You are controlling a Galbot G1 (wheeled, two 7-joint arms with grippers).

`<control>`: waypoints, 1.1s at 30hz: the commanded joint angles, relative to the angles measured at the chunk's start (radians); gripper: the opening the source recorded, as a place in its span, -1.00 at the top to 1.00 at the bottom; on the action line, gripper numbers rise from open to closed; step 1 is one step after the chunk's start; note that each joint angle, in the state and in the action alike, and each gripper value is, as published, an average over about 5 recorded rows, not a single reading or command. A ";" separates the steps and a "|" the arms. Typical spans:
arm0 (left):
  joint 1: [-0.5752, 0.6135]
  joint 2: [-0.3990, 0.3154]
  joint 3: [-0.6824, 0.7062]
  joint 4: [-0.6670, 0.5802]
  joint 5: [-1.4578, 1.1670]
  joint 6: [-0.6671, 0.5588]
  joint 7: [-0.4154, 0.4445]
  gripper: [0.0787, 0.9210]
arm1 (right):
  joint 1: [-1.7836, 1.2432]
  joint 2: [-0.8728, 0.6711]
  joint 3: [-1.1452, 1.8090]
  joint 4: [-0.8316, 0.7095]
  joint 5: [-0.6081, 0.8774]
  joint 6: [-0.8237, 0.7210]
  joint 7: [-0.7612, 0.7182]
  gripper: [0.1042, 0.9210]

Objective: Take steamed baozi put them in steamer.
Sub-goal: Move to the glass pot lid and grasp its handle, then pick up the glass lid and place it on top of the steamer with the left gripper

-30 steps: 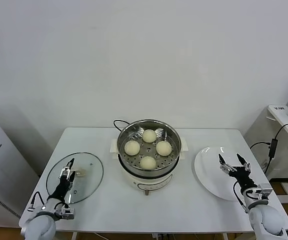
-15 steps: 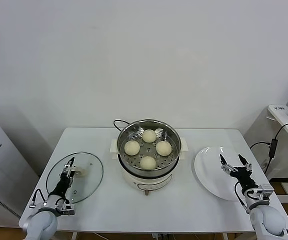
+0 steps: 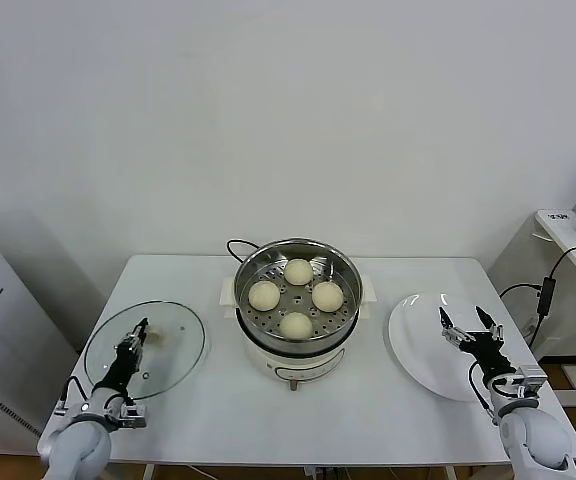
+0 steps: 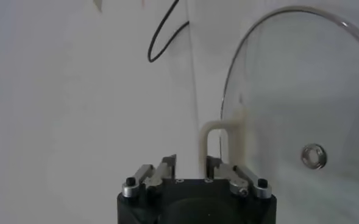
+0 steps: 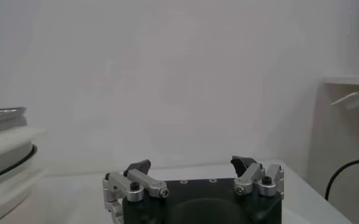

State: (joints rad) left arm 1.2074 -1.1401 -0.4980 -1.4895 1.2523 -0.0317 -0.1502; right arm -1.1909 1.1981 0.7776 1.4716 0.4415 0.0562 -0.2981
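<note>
A plain white wall (image 3: 288,110) fills the back of the room, with a white side cabinet (image 3: 568,250) at the right edge. In front of it stands the white surface (image 3: 218,400), which carries everything. At its middle sits the steamer (image 3: 298,300), a shiny round steel basket with a holed bottom on a white cooker base, a black cord (image 3: 238,247) curling out behind it. To the right lies a white plate (image 3: 418,340); to the left, a round glass lid (image 3: 148,345) with a pale handle (image 4: 219,143).

Inside the steamer rest the four buns (image 3: 298,297), smooth, round and cream-white, spaced in a diamond and apart from one another.

The left claw (image 3: 136,338) is over the lid, fingers still closing around its pale handle. The right claw (image 3: 471,326) hovers over the plate's near right part, fingers spread apart and holding nothing.

Since a second ago the lid has shifted slightly leftward with the left claw, which has drawn back a little; the right claw has barely moved, and the buns lie as they did.
</note>
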 commanded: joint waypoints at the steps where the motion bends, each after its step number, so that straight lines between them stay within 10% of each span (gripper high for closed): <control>1: 0.005 0.057 -0.003 -0.141 -0.121 0.034 0.042 0.78 | 0.003 -0.002 0.000 0.000 0.000 0.000 -0.001 -0.76; 17: -0.205 0.263 0.171 -0.324 -0.308 0.296 0.246 0.93 | 0.004 -0.007 0.003 0.034 0.006 -0.008 -0.002 -0.76; 33: -0.460 0.233 0.614 -0.494 -0.245 0.755 0.413 0.93 | 0.019 -0.028 0.003 0.033 0.008 -0.014 0.006 -0.76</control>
State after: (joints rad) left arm 0.9260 -0.9035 -0.1664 -1.8771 0.9889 0.4194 0.1327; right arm -1.1733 1.1749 0.7799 1.5041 0.4496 0.0412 -0.2926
